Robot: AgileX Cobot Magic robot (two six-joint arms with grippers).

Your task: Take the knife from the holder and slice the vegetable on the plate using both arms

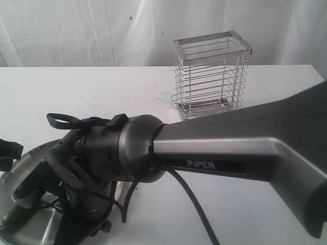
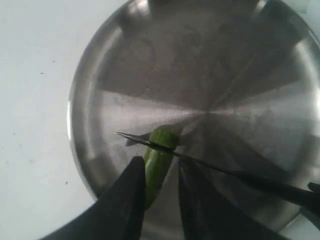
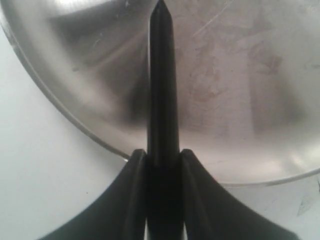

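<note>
Already the knife [image 2: 200, 162], clenched in the right end effector [image 3: 162, 165], lies crosswise on the vegetable [image 2: 159, 162], which the left end effector [image 2: 159, 200] grips lengthwise on the plate [image 2: 100, 60].

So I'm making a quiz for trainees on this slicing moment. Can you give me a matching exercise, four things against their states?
Things:
1. knife
2. vegetable
3. holder
4. plate

States:
A. standing without a knife on the table
B. held between the left pincer fingers
C. gripped by the right pincer, blade across the vegetable
D. lying under the vegetable

Pairs: 1-C, 2-B, 3-A, 4-D
</note>
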